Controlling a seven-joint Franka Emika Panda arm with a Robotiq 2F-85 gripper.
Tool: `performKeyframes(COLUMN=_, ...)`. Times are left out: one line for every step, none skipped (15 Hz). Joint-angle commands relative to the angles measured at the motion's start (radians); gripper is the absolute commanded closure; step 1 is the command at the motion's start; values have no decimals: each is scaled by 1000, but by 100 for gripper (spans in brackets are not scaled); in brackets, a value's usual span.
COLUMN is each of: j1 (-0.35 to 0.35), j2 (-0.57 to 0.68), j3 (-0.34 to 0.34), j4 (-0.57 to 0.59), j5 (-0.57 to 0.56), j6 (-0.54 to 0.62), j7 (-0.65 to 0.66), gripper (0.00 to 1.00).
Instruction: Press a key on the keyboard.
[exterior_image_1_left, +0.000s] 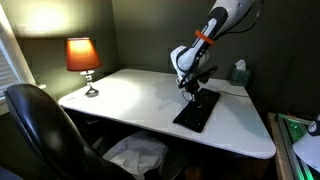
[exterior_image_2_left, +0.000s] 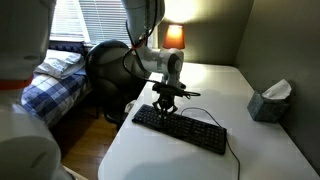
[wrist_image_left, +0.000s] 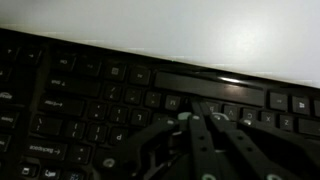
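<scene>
- Wrist view: the claw (wrist_image_left: 197, 120) was closed, its fingertips drawn together with nothing between them. It pointed down at the keyboard (wrist_image_left: 90, 95), next to the long space bar (wrist_image_left: 212, 80). Contact with a key could not be confirmed.
- In both exterior views the claw (exterior_image_1_left: 190, 92) (exterior_image_2_left: 165, 107) stood tilted directly over the keyboard (exterior_image_1_left: 199, 110) (exterior_image_2_left: 190, 131).
- The black keyboard lay flat on the white table (exterior_image_1_left: 125, 95) (exterior_image_2_left: 265, 155), askew to the table's edges.
- A tissue box (exterior_image_1_left: 239, 73) (exterior_image_2_left: 268, 102) sat on the table near the wall, well apart from the keyboard.
- A lit lamp (exterior_image_1_left: 83, 58) (exterior_image_2_left: 174, 37) with an orange shade stood at the table's far corner.
- A black chair (exterior_image_1_left: 40, 125) stood at the table's edge.
- In an exterior view, a bed with a blue plaid cover (exterior_image_2_left: 48, 88) lay to the left of the table.
</scene>
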Motion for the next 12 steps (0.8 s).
performKeyframes(j1=-12, j2=43, j3=8, j4=30, j5=14, j6=-6, j7=9, gripper=100)
performKeyframes(j1=-12, j2=41, j3=8, j4=28, j5=14, j6=-6, j7=9, gripper=100)
performKeyframes(j1=-11, j2=36, j3=7, j4=24, j5=13, j6=-4, j7=11, gripper=100)
performKeyframes(j1=-11, j2=32, j3=6, j4=20, j5=13, j6=-2, j7=11, gripper=100)
performKeyframes(j1=-10, j2=28, j3=6, j4=17, j5=11, j6=-2, j7=13, gripper=100)
performKeyframes(j1=-10, j2=22, j3=5, j4=11, j5=10, j6=1, j7=12, gripper=100)
performKeyframes(j1=-11, j2=17, j3=5, j4=6, j5=11, j6=4, j7=12, gripper=100)
performKeyframes(j1=-10, j2=9, j3=5, j4=-2, j5=9, j6=7, j7=12, gripper=100)
performKeyframes(j1=-9, j2=-4, j3=4, j4=-15, j5=7, j6=16, j7=14, gripper=100)
performKeyframes(j1=-8, j2=-15, j3=3, j4=-26, j5=4, j6=21, j7=15, gripper=100)
performKeyframes(j1=-8, j2=-24, j3=2, j4=-36, j5=3, j6=27, j7=18, gripper=100)
performKeyframes(j1=-7, j2=-32, j3=1, j4=-43, j5=1, j6=31, j7=21, gripper=100)
